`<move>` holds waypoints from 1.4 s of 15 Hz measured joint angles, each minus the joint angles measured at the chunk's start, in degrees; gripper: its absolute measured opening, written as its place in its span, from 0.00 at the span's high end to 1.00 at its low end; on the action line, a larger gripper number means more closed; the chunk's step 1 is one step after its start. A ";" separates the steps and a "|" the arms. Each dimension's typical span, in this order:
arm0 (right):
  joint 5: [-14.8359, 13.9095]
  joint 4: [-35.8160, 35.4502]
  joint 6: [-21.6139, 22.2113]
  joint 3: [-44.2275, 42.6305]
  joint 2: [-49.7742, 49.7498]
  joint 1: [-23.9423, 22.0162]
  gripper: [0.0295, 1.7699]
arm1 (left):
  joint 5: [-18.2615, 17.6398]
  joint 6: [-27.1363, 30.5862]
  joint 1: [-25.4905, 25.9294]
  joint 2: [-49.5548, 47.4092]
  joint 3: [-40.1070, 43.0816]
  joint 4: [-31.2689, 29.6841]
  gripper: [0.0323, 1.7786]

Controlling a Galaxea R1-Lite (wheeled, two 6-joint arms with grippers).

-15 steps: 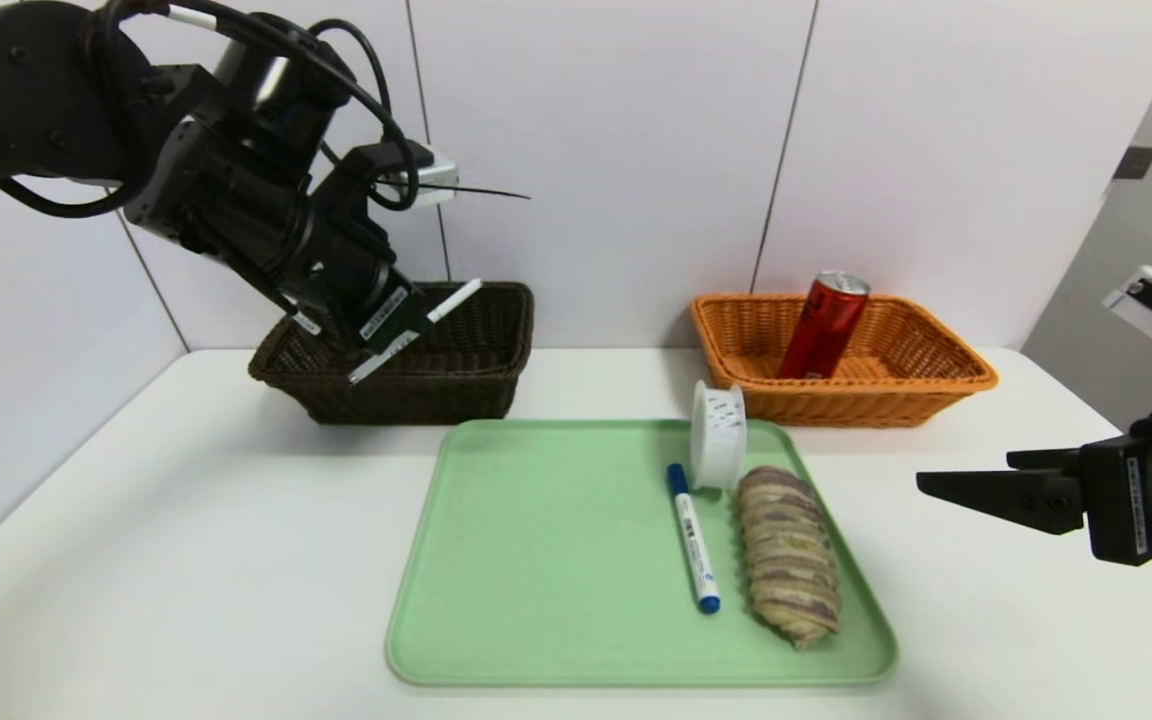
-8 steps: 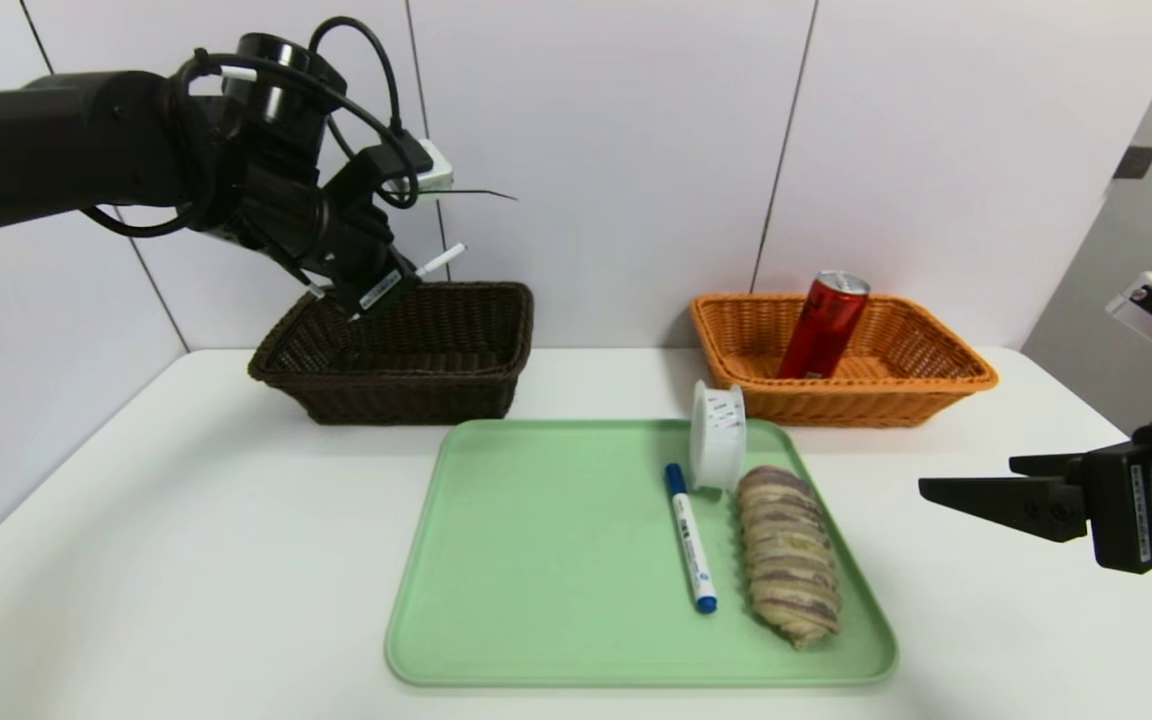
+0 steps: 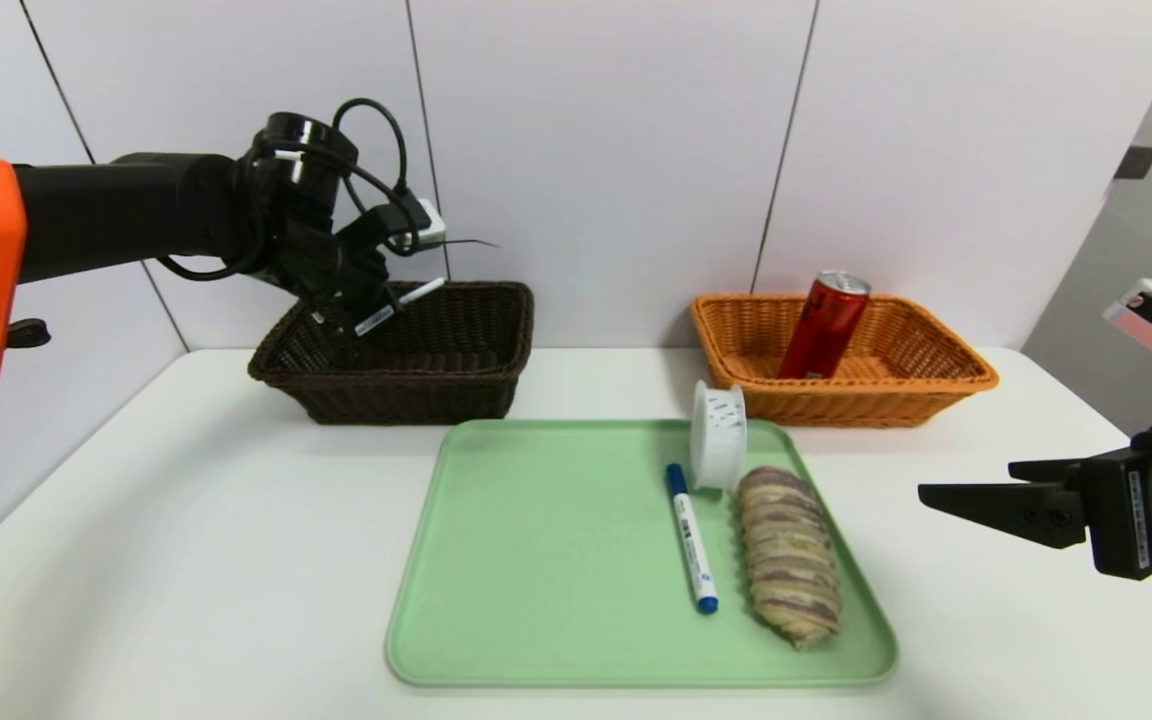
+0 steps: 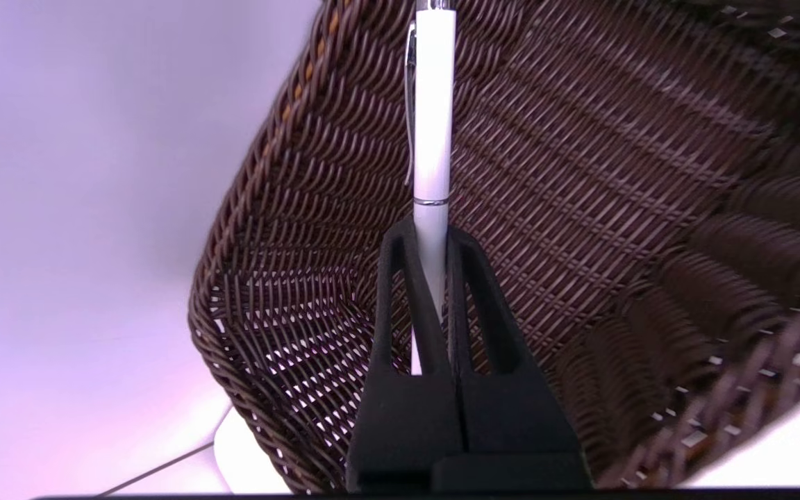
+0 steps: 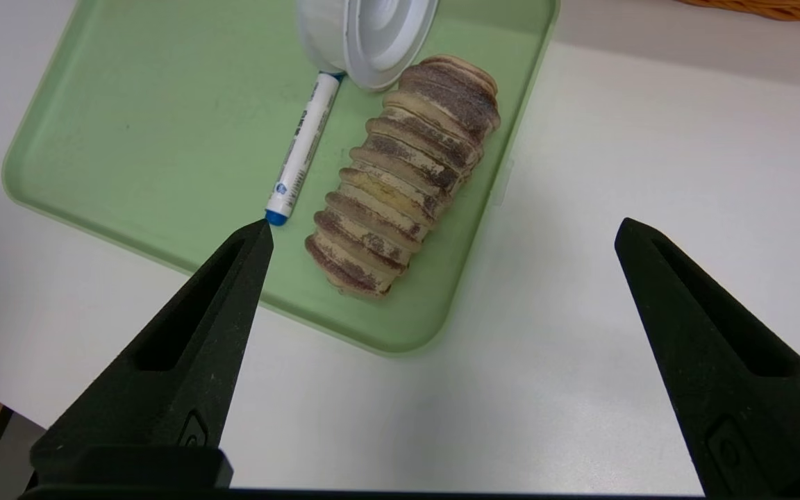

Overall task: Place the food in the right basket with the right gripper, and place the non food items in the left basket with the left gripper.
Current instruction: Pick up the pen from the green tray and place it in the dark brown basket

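We held our left gripper (image 3: 368, 318) clamped on the white pen (image 4: 432, 132) over the dark basket (image 3: 456, 385) so it would drop inside, while our right gripper (image 5: 442, 236) waited with jaws apart near the bread roll (image 3: 788, 553) on the tray (image 3: 536, 560)

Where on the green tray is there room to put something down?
The green tray is bare across its whole left part, from its left rim to the blue marker. It is crowded on the right: marker, white spool, bread roll.
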 joint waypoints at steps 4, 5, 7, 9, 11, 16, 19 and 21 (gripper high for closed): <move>-0.13 -0.01 -0.02 0.21 -0.06 0.00 0.04 | 0.05 -0.41 0.94 2.58 0.00 -0.34 0.99; -0.11 0.00 -0.02 0.21 -0.06 0.00 0.04 | 0.07 -0.46 1.00 3.02 0.00 -0.37 0.99; -0.05 0.00 -0.02 0.23 -0.09 0.00 0.04 | 0.07 -0.52 1.06 3.61 -0.02 -0.41 0.99; -0.02 -0.01 -0.02 0.23 -0.11 0.00 0.04 | 0.07 -0.66 1.08 3.96 -0.11 -0.43 0.83; 0.00 0.00 0.01 0.26 -0.11 0.00 0.04 | 0.13 -1.21 1.11 4.21 -0.13 -0.45 0.65; -0.02 0.00 0.09 0.32 -0.13 0.00 0.04 | 0.38 -6.67 1.11 3.85 -0.33 -2.13 0.36; -0.09 0.00 0.12 0.32 -0.33 0.00 0.04 | 0.35 -15.21 1.05 2.19 -0.35 -5.96 0.26; -0.11 0.00 0.34 0.32 -0.59 -0.17 0.04 | 0.51 -22.02 1.00 0.52 -0.38 -6.10 0.21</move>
